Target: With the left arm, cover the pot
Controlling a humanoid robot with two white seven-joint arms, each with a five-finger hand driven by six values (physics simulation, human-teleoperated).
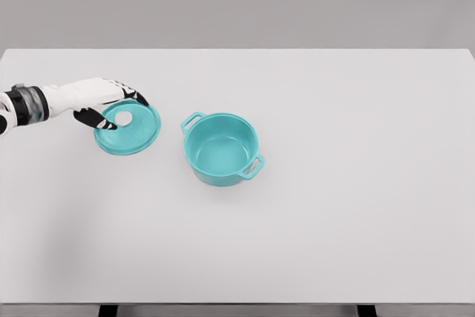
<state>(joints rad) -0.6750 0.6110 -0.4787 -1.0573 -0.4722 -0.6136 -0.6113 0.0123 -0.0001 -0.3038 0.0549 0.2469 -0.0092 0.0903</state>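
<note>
A teal pot [220,149] with two side handles stands uncovered near the middle of the white table [334,183]. Its round teal lid [130,128] with a white knob [123,118] lies flat on the table to the pot's left, a short gap apart. My left hand [119,109] reaches in from the left edge and sits over the lid's left rim. Its dark-tipped fingers spread on both sides of the knob, thumb [95,119] over the left rim, without closing on it. The right arm does not show.
</note>
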